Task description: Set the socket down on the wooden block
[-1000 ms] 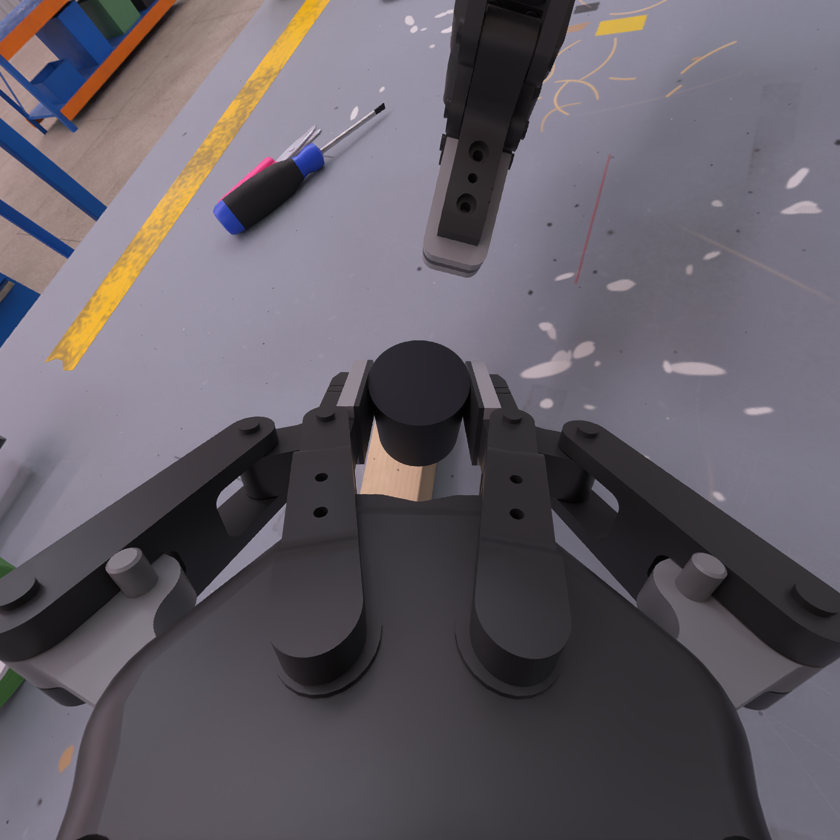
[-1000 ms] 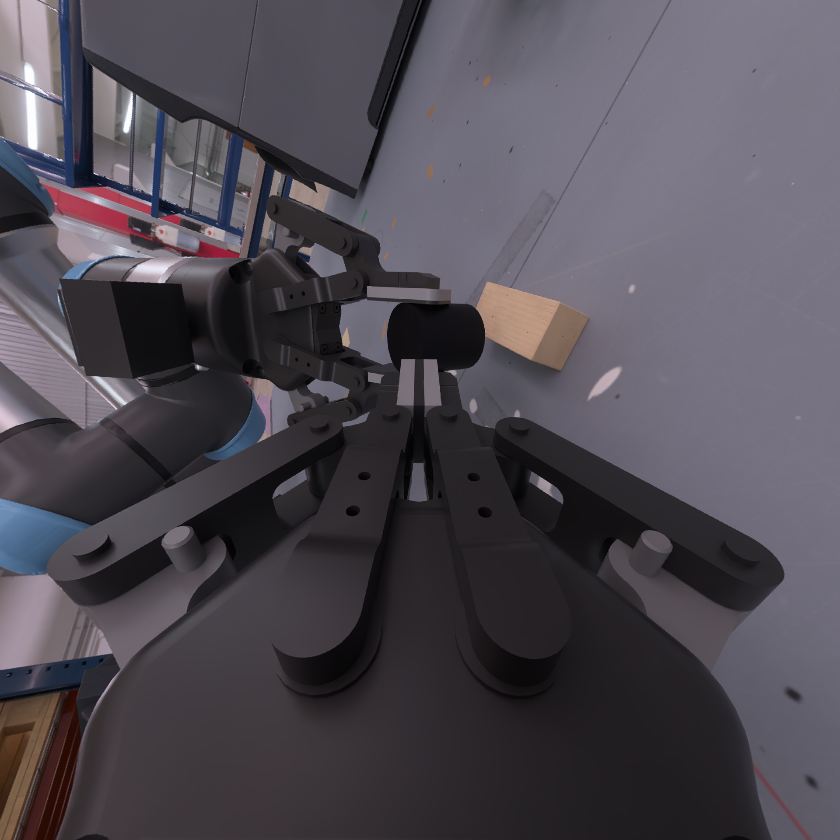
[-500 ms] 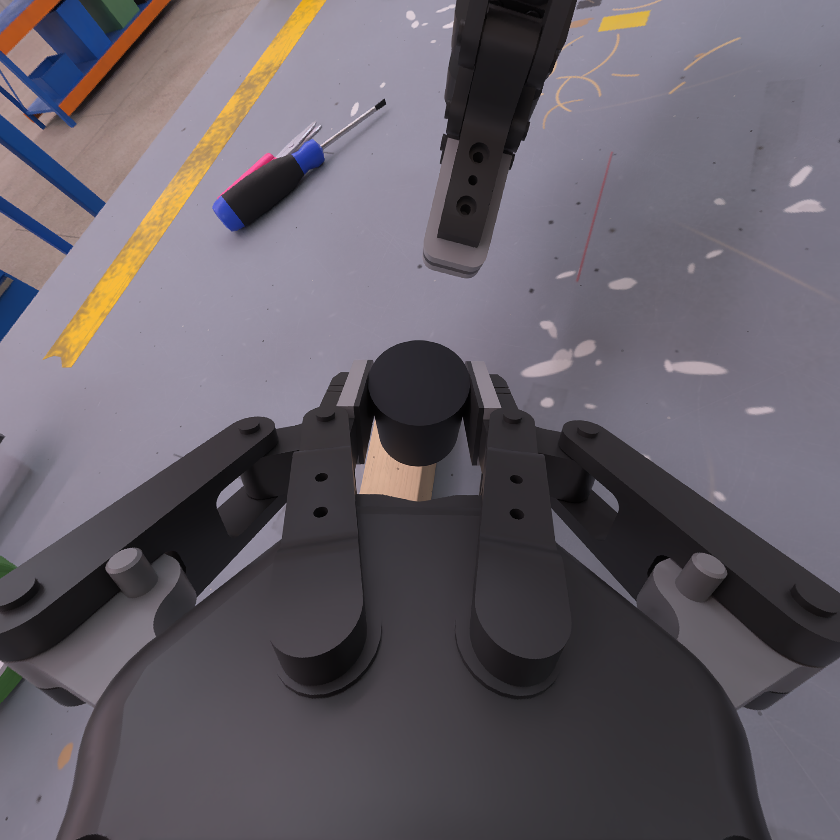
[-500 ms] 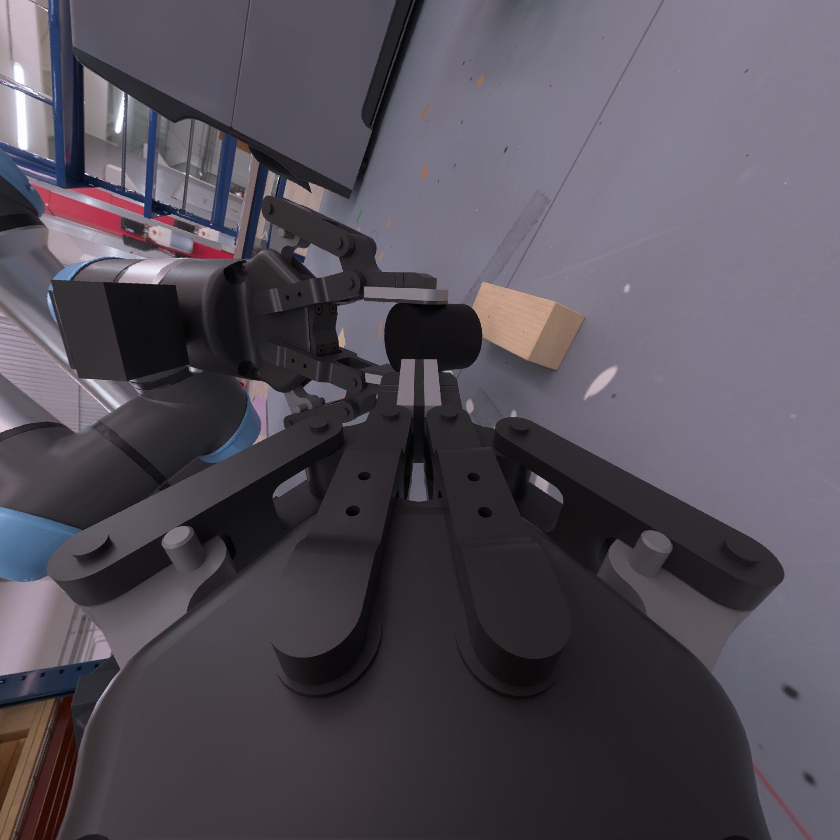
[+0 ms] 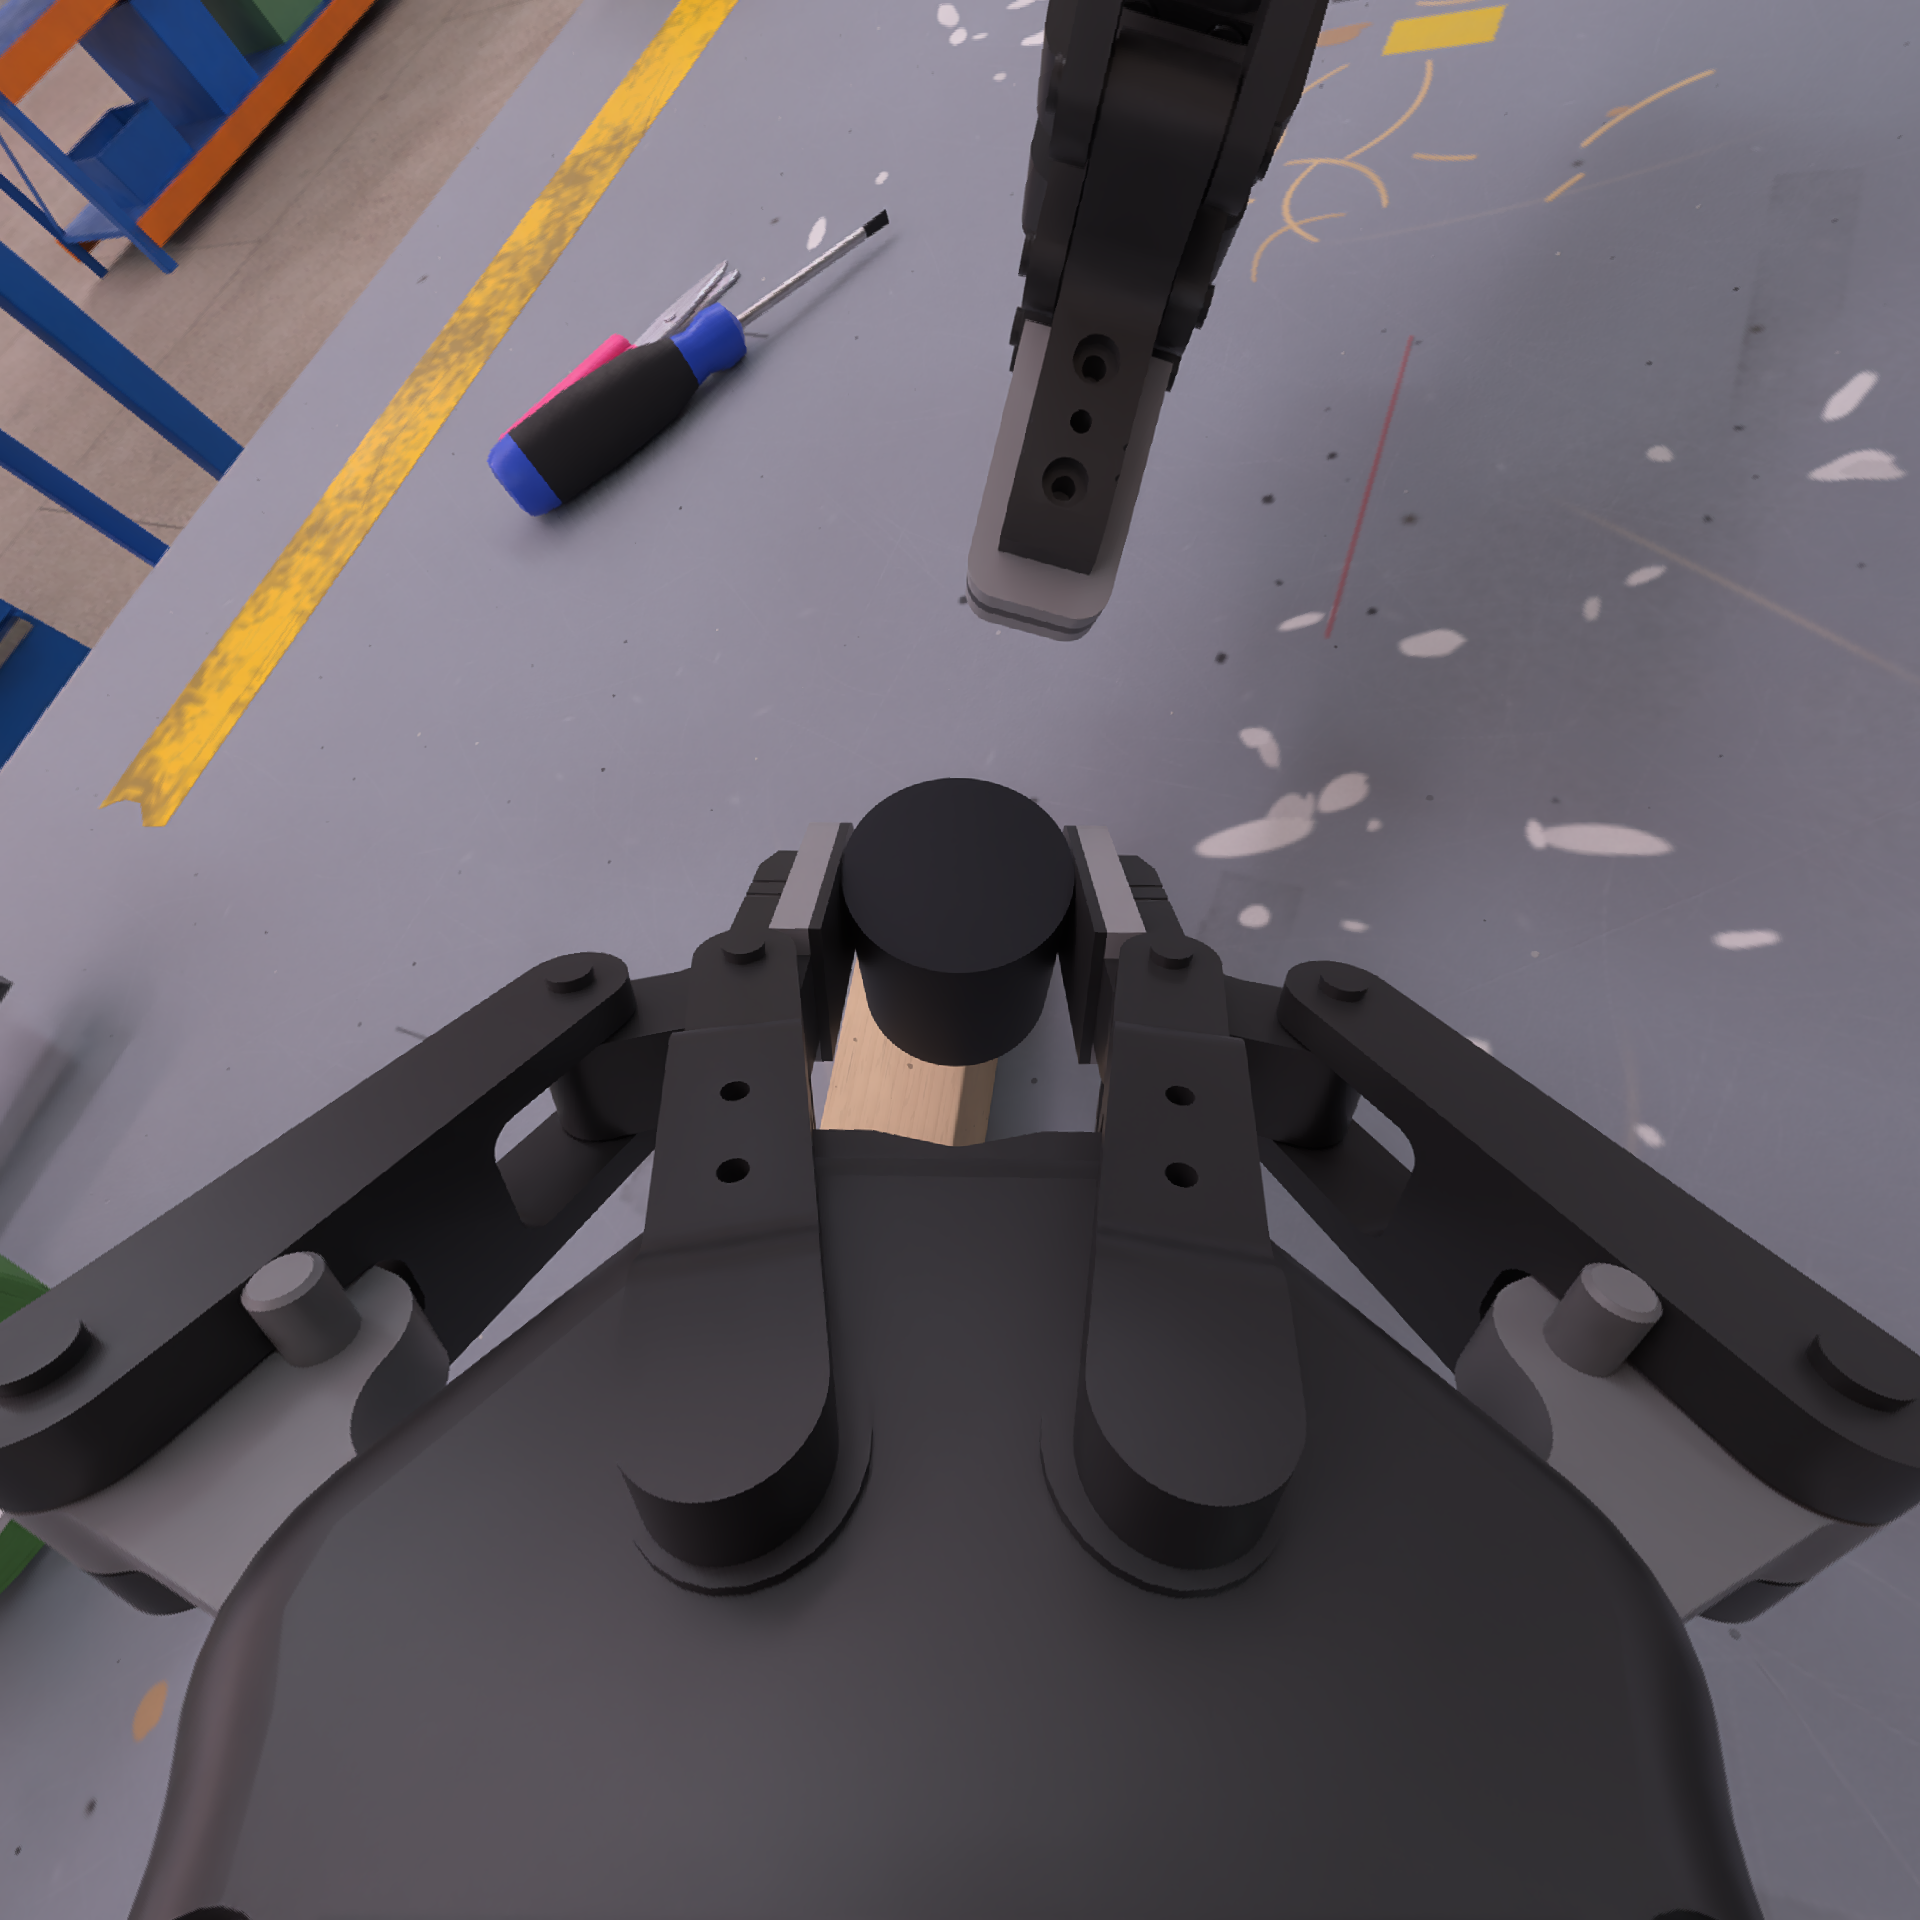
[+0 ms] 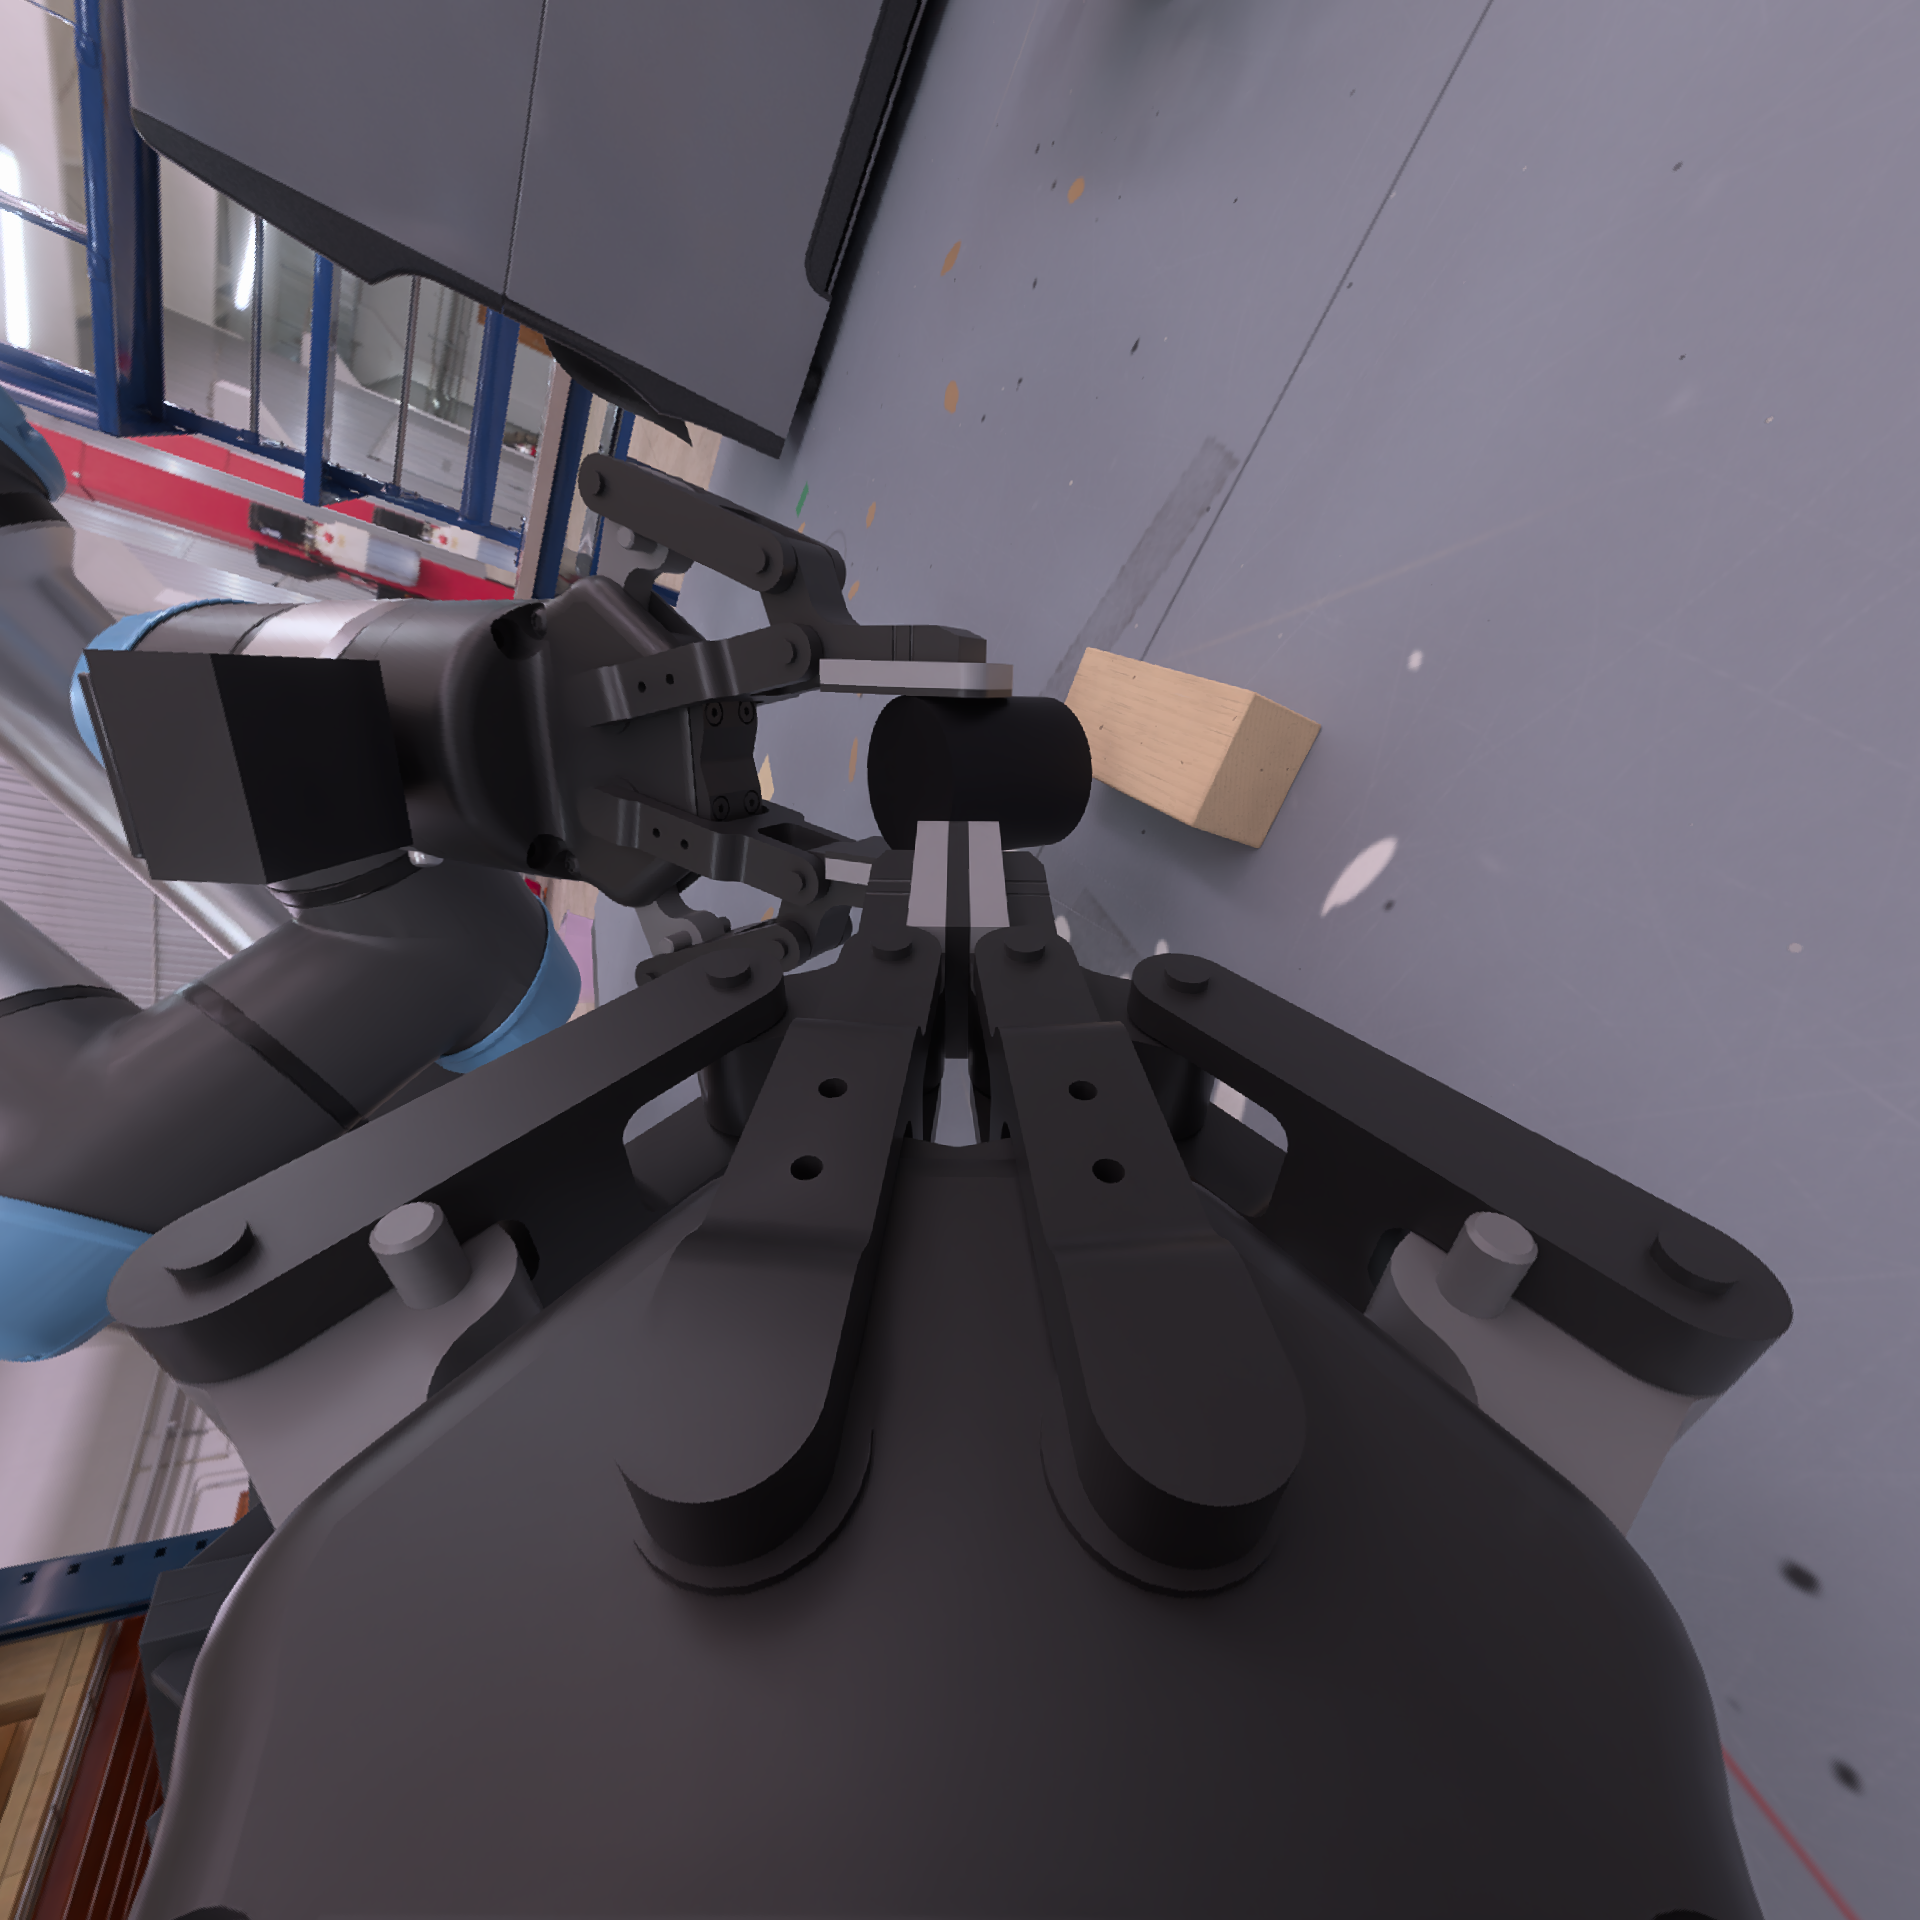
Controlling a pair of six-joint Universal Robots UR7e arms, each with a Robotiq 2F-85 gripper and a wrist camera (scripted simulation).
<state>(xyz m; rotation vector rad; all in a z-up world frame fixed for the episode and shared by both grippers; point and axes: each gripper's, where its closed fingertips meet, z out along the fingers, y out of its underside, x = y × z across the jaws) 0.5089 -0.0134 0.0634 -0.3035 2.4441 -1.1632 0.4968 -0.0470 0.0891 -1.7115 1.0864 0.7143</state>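
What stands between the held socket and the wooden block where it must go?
Nothing visible. The left hand holds the black socket directly over the wooden block, with only open air between them in the right wrist view. The right hand is shut and empty, off to the side of that path.

We are in a workshop or factory hall. The grey tabletop (image 5: pixel 520 727) before us is flecked with paint and scratches and bears a strip of worn yellow tape (image 5: pixel 416 395); a screwdriver (image 5: pixel 634 405) lies on it. Beside it we see a concrete floor and blue-and-orange racking (image 5: pixel 135 156), and blue-framed windows (image 6: pixel 291 343) beyond.
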